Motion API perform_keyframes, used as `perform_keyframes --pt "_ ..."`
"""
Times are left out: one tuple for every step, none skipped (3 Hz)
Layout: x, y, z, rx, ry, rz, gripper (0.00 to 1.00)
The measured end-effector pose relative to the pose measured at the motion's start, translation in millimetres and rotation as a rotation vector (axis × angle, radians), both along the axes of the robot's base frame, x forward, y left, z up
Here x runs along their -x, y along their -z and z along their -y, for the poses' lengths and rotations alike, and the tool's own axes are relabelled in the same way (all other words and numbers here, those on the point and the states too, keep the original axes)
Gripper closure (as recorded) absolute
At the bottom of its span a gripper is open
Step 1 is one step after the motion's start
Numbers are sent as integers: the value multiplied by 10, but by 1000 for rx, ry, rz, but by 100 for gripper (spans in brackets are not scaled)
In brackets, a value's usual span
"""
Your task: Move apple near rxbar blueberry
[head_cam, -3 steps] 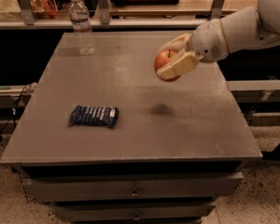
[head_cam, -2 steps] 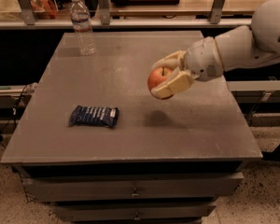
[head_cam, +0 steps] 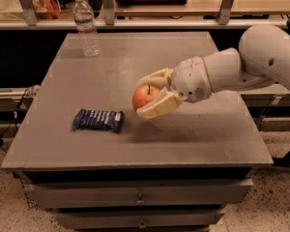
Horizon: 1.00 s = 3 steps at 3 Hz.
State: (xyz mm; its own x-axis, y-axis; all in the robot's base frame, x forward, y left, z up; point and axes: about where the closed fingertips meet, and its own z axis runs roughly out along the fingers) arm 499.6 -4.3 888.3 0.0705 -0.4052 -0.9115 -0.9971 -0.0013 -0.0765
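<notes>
The red-orange apple (head_cam: 143, 96) is held in my gripper (head_cam: 146, 94), whose cream fingers (head_cam: 159, 106) are shut around it from the right. The apple hangs a little above the grey table (head_cam: 135, 144), near its middle. The rxbar blueberry (head_cam: 98, 120), a flat dark blue wrapper with white lettering, lies flat on the table to the left of and slightly nearer the front than the apple, a short gap away. My white arm (head_cam: 241, 71) reaches in from the right.
A clear plastic water bottle (head_cam: 85, 25) stands upright at the table's back left corner. A shelf with rails (head_cam: 150, 13) runs behind the table. Drawers (head_cam: 140, 197) sit under the tabletop.
My gripper has carried the apple leftward and down toward the front of the table, closer to the blue bar. The bar and the bottle have not moved.
</notes>
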Motion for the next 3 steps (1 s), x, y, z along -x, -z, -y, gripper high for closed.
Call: perform_keyframes --pt "75 -30 -137 -43 -12 15 100" --pt "108 73 -200 -37 -3 29 77" --pt "76 186 -143 -24 20 33 81"
